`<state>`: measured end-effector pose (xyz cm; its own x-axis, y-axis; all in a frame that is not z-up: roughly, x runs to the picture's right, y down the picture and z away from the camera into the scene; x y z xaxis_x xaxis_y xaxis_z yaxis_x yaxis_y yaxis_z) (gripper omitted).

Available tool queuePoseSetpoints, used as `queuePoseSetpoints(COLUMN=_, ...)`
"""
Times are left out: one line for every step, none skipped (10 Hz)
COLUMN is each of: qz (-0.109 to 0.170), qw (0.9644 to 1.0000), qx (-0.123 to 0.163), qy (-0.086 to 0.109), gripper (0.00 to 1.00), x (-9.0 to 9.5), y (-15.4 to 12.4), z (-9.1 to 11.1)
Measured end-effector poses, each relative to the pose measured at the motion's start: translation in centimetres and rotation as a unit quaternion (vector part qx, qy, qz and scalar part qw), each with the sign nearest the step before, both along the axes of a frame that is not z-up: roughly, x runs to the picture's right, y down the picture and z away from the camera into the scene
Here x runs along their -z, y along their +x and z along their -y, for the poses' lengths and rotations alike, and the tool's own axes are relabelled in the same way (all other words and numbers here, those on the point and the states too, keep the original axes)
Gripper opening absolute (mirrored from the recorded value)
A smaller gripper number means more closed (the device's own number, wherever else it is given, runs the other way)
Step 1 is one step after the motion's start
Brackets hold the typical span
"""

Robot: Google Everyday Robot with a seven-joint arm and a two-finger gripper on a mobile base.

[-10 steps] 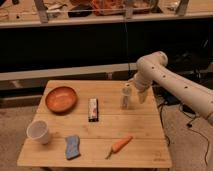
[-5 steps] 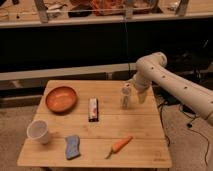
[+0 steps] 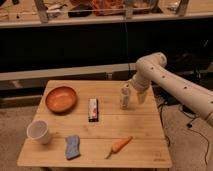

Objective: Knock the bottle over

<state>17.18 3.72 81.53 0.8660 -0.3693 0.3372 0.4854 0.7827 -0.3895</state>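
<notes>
Your gripper (image 3: 137, 95) is hovering just right of the upright bottle (image 3: 125, 96); it's spread.

Dim warm light on the table (image 3: 145, 136), darkness behind it, soft shade round the claw (image 3: 137, 95) beside the bottle (image 3: 125, 96)

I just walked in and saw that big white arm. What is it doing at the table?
The robot's arm reaches over the far right side of the wooden table. Its gripper is right beside the small bottle. The bottle stands upright, so it is not knocked over yet. The bowl, cup, sponge and carrot lie apart from the arm.
</notes>
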Motion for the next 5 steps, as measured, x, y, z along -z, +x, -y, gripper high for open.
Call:
queuePoseSetpoints(qz=0.003, qw=1.0, qx=0.003, qy=-0.001, gripper=0.8, x=-0.02, y=-0.11, z=-0.05)
queuePoseSetpoints(qz=0.006, qw=1.0, qx=0.005, qy=-0.001, gripper=0.8, x=0.01, y=-0.2, z=-0.12)
queuePoseSetpoints(qz=0.008, qw=0.9999, qx=0.008, qy=-0.002, gripper=0.8, x=0.05, y=-0.3, z=-0.16)
queuePoseSetpoints(qz=0.012, qw=0.9999, qx=0.011, qy=-0.003, gripper=0.8, x=0.09, y=-0.48, z=-0.24)
queuePoseSetpoints(qz=0.016, qw=0.9998, qx=0.015, qy=-0.003, gripper=0.8, x=0.12, y=-0.69, z=-0.3)
